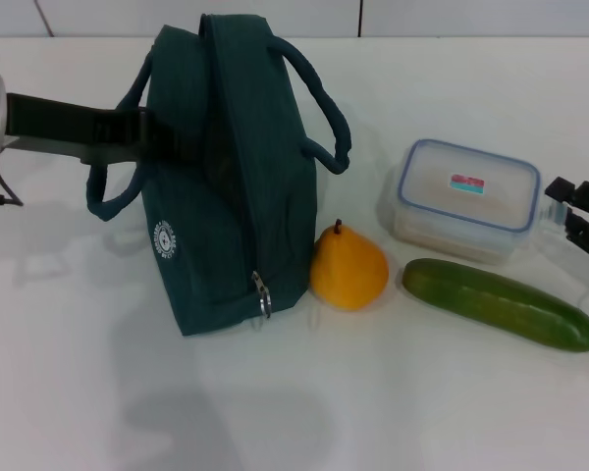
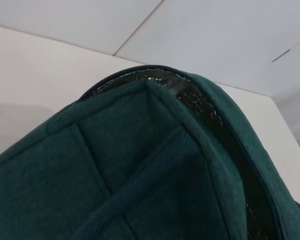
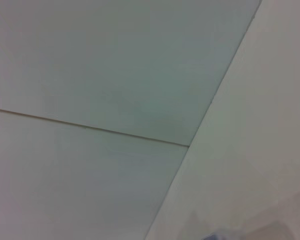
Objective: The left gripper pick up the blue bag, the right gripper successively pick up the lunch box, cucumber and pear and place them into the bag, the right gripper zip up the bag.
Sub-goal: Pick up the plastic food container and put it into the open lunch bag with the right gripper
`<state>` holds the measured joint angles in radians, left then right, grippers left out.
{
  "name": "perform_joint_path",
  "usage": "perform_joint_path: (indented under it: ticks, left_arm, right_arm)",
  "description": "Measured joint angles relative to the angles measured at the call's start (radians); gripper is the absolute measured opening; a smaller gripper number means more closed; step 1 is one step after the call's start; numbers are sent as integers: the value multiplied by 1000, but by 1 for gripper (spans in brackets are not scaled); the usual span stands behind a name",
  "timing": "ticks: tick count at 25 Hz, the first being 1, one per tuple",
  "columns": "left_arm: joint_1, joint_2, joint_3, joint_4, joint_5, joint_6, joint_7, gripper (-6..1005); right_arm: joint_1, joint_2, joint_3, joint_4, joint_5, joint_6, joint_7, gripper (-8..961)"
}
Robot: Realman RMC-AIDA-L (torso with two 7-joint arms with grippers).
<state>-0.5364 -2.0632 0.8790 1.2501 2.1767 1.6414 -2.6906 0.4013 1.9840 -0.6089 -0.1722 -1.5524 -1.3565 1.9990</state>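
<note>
Lunch box (image 1: 466, 199) sits just beside my right gripper (image 1: 575, 222), toward my left; its fingers are apart. My left gripper (image 1: 142, 132) meets the blue bag (image 1: 226, 177), grip unclear.

table (image 1: 393, 412): white, smooth, fills most of the head view | wall (image 1: 275, 15): pale panels behind the table's far edge, split by thin dark seams | seam (image 3: 90, 127): runs across the wall panels, meeting a slanted edge | light: soft, faint grey shadows on the table's near part
</note>
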Motion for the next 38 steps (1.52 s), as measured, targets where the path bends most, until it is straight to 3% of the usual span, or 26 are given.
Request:
perform_joint_path:
  ticks: [25, 38]
  left_arm:
    - [2, 2, 0, 0, 0, -3, 10, 42]
    - [6, 1, 0, 0, 0, -11, 11, 42]
  right_arm:
    - [30, 4, -8, 27, 8, 19, 1, 408]
    - [40, 4, -3, 28, 9, -12, 4, 297]
